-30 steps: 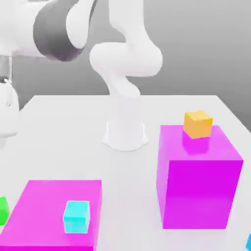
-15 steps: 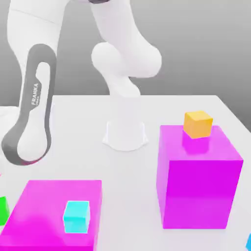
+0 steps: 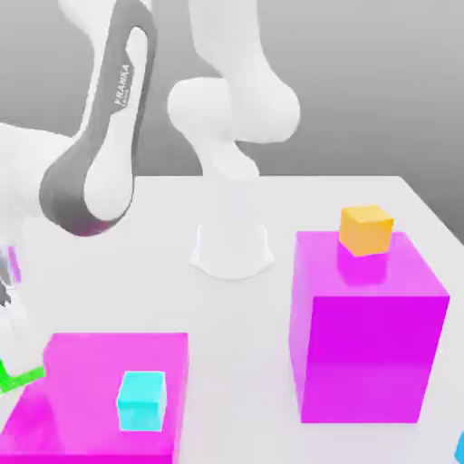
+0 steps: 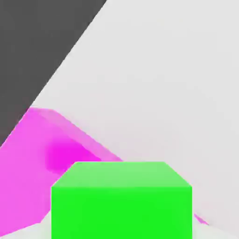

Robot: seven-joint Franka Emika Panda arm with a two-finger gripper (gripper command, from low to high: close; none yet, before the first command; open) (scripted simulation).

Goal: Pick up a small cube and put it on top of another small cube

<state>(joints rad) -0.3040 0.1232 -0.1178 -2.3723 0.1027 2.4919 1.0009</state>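
End effector state unclear (fingers unseen); green cube (image 4: 121,200) close, cut off by frame edge.

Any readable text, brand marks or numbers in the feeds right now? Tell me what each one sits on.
"FRANKA": on the grey inset of the white arm link, running along its length, in the exterior view.
A smaller line under it on the same link is too small to read.
The cubes, magenta blocks and table carry no markings.

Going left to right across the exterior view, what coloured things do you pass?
Green cube → low magenta block with the cyan cube on it → tall magenta block with the orange cube on top.
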